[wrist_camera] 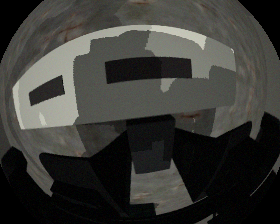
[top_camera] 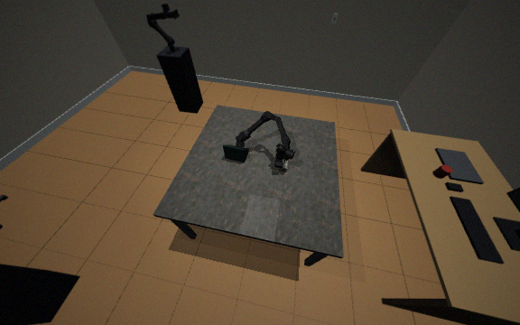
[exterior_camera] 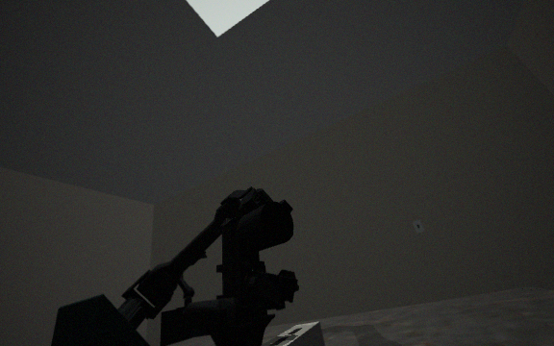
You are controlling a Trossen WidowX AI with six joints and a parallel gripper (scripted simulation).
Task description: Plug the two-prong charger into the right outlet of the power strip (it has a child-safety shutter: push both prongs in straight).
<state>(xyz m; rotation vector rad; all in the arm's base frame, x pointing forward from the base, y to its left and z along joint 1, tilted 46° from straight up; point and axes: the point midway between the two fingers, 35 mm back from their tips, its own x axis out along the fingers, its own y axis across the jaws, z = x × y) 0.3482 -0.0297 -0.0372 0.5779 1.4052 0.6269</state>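
Observation:
The white power strip (wrist_camera: 66, 60) (exterior_camera: 313, 334) lies across the upper half of the wrist view, partly in shadow. Its top shows a small dark recess (wrist_camera: 46, 91) at left and a wider dark recess (wrist_camera: 166, 69) right of it. My gripper (wrist_camera: 145, 132) is shut on the black charger (wrist_camera: 150, 152), which sits between the fingers at the strip's near edge. The charger's front end meets that edge in the picture; whether it touches is unclear. The prongs are not visible. In the top view the arm bends down over the strip, too small for detail.
A dark green box (top_camera: 236, 153) (exterior_camera: 89, 322) stands on the grey table (top_camera: 206, 190) beside the arm's base. A lighter rectangle (top_camera: 261, 217) marks the table near its front edge. A separate wooden desk (top_camera: 427, 190) stands at right, with a red cup (top_camera: 443, 171) on it.

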